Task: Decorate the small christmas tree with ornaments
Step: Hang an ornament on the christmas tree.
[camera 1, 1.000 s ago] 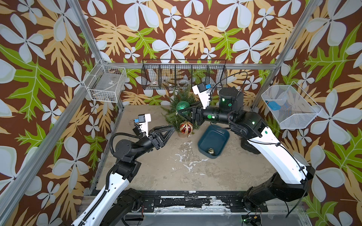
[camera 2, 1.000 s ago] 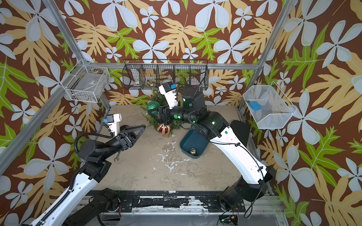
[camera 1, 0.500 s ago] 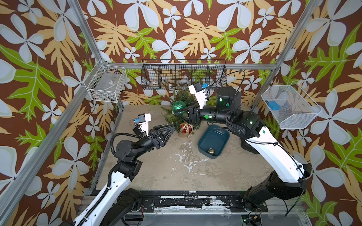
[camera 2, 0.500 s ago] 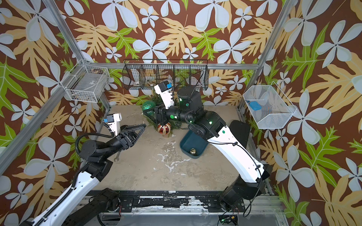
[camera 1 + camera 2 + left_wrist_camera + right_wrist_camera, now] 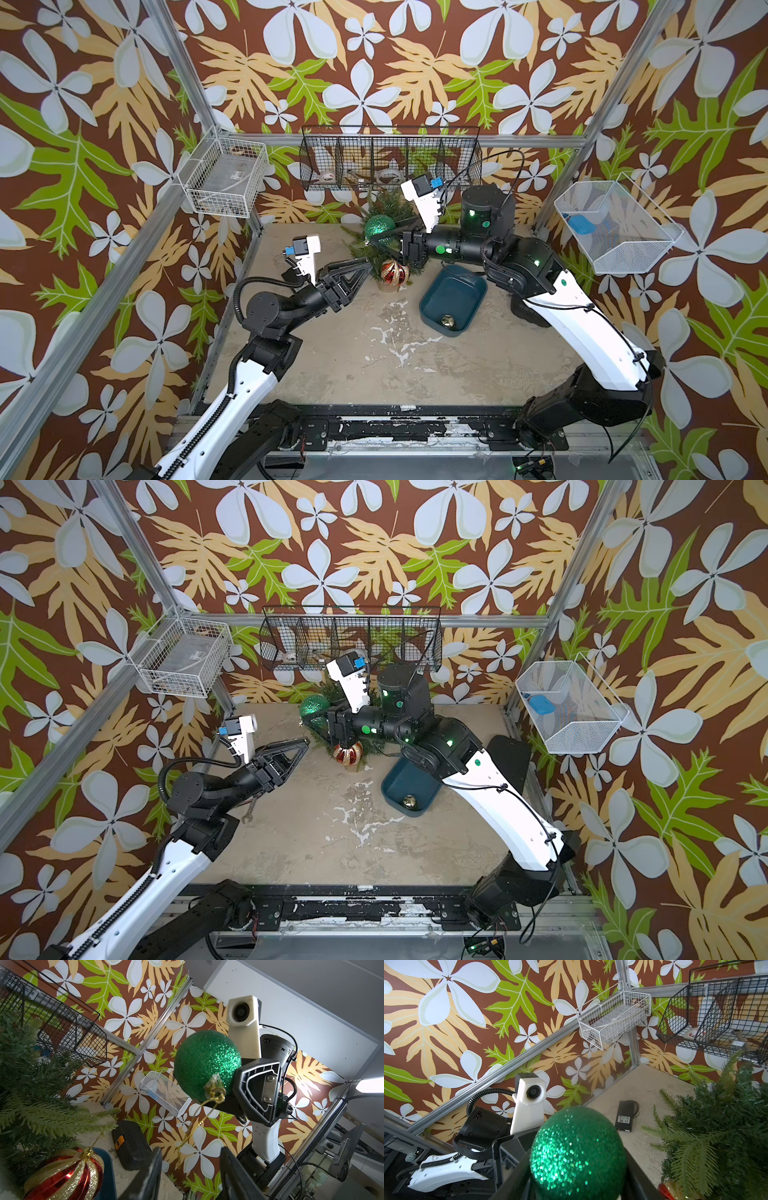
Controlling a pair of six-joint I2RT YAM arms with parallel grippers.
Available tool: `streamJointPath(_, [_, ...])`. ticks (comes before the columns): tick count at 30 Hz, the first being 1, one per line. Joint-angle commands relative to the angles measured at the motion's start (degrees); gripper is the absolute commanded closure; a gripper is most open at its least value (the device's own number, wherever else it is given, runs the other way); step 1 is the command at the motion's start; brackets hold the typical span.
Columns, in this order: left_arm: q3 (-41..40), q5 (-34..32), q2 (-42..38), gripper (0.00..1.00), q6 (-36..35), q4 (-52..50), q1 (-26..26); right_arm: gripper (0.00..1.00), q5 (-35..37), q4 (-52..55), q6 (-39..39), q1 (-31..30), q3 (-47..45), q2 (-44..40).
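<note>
The small christmas tree (image 5: 388,205) (image 5: 330,690) stands at the back of the table, its needled branches filling one side of both wrist views (image 5: 31,1084) (image 5: 726,1126). A red ornament with gold stripes (image 5: 394,272) (image 5: 348,754) (image 5: 66,1174) hangs low on its front. My right gripper (image 5: 374,240) (image 5: 312,723) (image 5: 578,1178) is shut on the green glittery ornament (image 5: 379,224) (image 5: 314,706) (image 5: 205,1064) (image 5: 577,1151) beside the tree. Its gold string (image 5: 193,1124) trails down between the jaws of my left gripper (image 5: 368,262) (image 5: 305,742) (image 5: 190,1150), which stand apart. A small gold ornament (image 5: 447,320) (image 5: 410,801) lies in the tray.
The dark blue tray (image 5: 453,286) (image 5: 411,779) sits right of the tree. A black wire basket (image 5: 390,162) hangs on the back wall, white baskets on the left wall (image 5: 226,176) and the right wall (image 5: 615,226). A black box (image 5: 626,1115) and a wrench (image 5: 249,812) lie on the table.
My left gripper's jaws have narrowed around the hanging string. My right gripper has shifted a little to the left with the green ornament.
</note>
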State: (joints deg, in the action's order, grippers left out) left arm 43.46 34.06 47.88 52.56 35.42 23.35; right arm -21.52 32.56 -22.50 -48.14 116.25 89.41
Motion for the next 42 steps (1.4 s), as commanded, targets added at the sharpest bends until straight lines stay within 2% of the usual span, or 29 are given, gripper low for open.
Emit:
streamJointPath(1, [0.4,0.2,0.1,0.63,0.0,1.3,-0.1,0.44,-0.4,-2.1,-0.4,-0.1,-0.3,-0.3])
streamJointPath(4, [0.4,0.5,0.2,0.72,0.1,1.6,-0.1,0.44,-0.4,-2.2,-0.3,-0.2,-0.4,-0.3])
streamJointPath(16, [-1.0,0.2,-0.2,0.73,0.2,1.2,-0.1,0.45,0.4,-2.2,0.2,-0.1,-0.6,-0.6])
streamJointPath(19, [-1.0,0.1,-0.2,0.83,0.1,1.0,-0.1,0.45,0.4,-2.3,0.3,-0.1,-1.0,-0.9])
streamJointPath(21, [-0.9,0.0,-0.2,0.87,-0.2,0.6,-0.1,0.45,0.3,-2.3,0.3,-0.1,-1.2,-0.9])
streamJointPath(23, [-0.7,0.0,-0.1,0.96,-0.7,0.4,-0.1,0.44,0.2,-2.3,0.3,-0.1,-1.4,-0.9])
streamJointPath(24, [-0.6,-0.1,-0.1,0.96,-0.8,0.2,-0.1,0.44,0.2,-2.4,0.3,-0.1,-1.5,-1.0])
streamJointPath(25, [-0.6,-0.3,-0.1,0.92,-1.0,-0.2,-0.1,0.45,0.2,-2.3,0.3,-0.2,-1.6,-1.0])
streamJointPath(26, [-0.5,-0.5,-0.1,0.84,-1.2,-0.6,-0.1,0.45,0.2,-2.4,0.3,-0.1,-1.6,-1.0])
streamJointPath(27, [-0.6,-0.6,-0.2,0.83,-1.3,-0.7,-0.1,0.45,0.1,-2.4,0.3,-0.1,-1.5,-1.0])
streamJointPath(30, [-0.7,-0.6,-0.2,0.99,-1.6,-0.5,-0.1,0.44,0.0,-2.5,0.3,-0.1,-1.7,-1.1])
streamJointPath(35, [-0.7,-1.0,-0.3,1.00,-2.7,-1.6,-0.1,0.45,0.2,-2.5,0.4,-0.1,-2.4,-1.0])
streamJointPath(42, [-0.1,-5.5,-2.0,1.00,-8.6,-9.2,-0.2,0.45,2.0,-1.5,1.6,-0.1,-2.8,0.8])
